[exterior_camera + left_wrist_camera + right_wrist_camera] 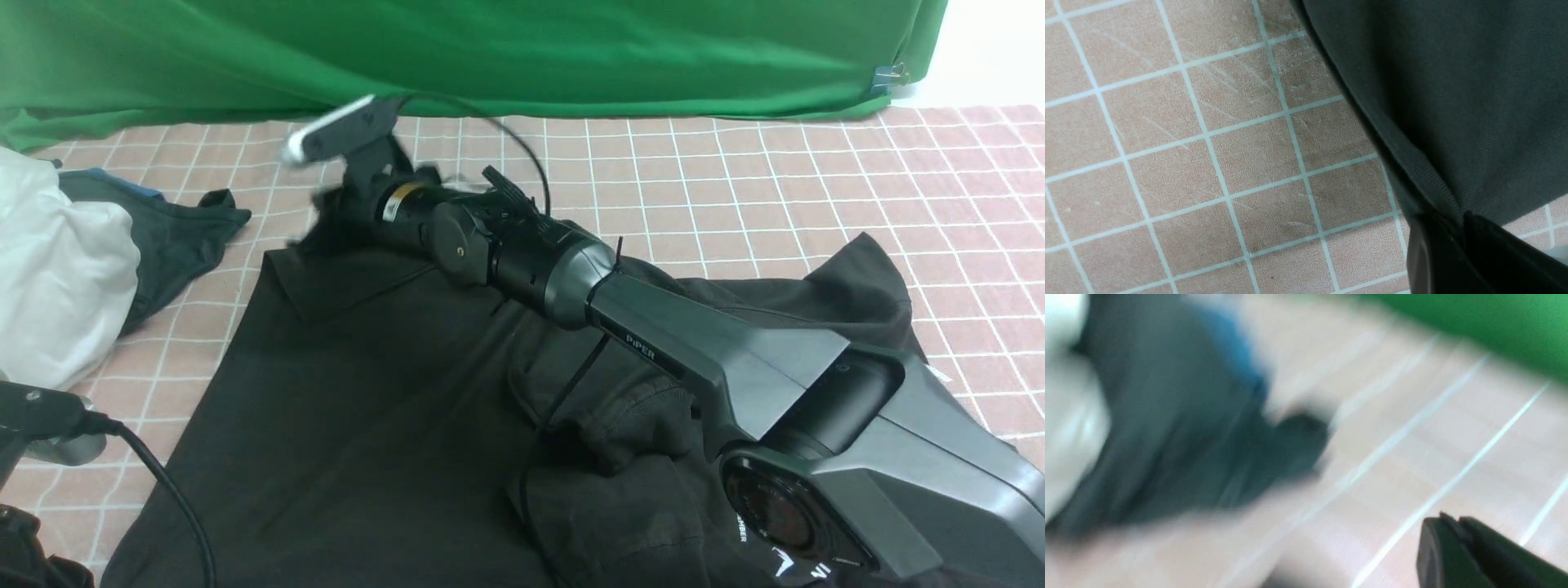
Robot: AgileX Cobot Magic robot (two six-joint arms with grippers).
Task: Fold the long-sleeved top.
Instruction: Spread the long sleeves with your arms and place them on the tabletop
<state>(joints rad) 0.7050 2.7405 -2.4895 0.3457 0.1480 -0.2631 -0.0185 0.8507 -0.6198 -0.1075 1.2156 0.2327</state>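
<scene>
Right arm point(653, 327) bars the middle — grid tabletop point(824, 188) (far right) open.

Front view evenly bright, soft sheen on right arm point(718, 351); right wrist view heavily blurred.

Your site reads as a robotics lab or test bench: "PiPER"-marked arm point(653, 327) with trailing cable point(167, 482), green cloth backdrop point(522, 57) clipped up, white-gridded pinkish work surface point(784, 196).
</scene>
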